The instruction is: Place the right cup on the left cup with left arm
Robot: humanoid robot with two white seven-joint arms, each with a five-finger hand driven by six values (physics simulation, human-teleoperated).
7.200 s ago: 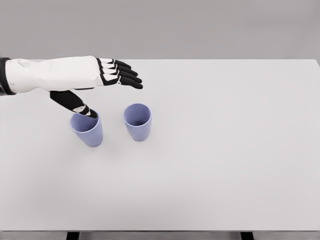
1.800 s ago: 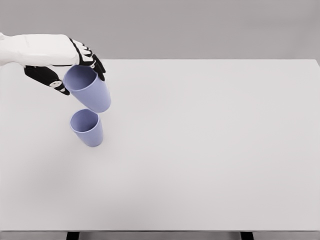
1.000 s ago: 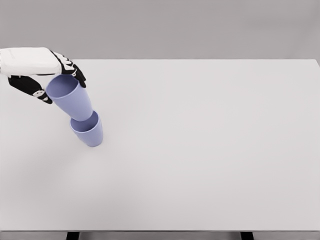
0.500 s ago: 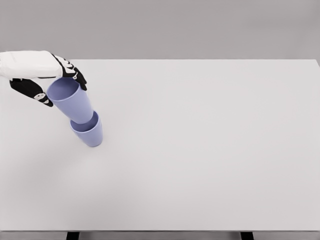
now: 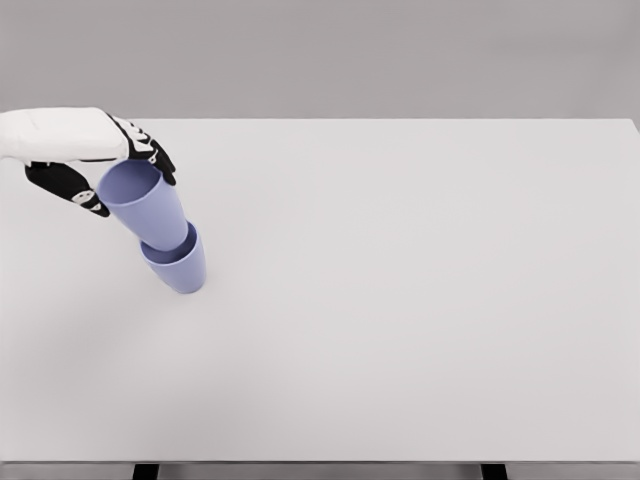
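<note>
A lavender cup [image 5: 181,271] stands on the white table [image 5: 400,280] at the left. A second lavender cup [image 5: 146,208] is tilted, its base set inside the mouth of the standing one and its rim leaning up to the left. My left hand [image 5: 112,172] comes in from the left edge and is shut on the tilted cup near its rim, thumb on the left side and fingers over the top. The right arm does not show.
The table's far edge runs just behind my hand. Beyond it is a plain grey wall. Two dark table legs show at the bottom edge.
Half a second ago the held cup sat a little higher. It has sunk slightly into the standing cup, and my hand has come down and a touch to the right with it.
</note>
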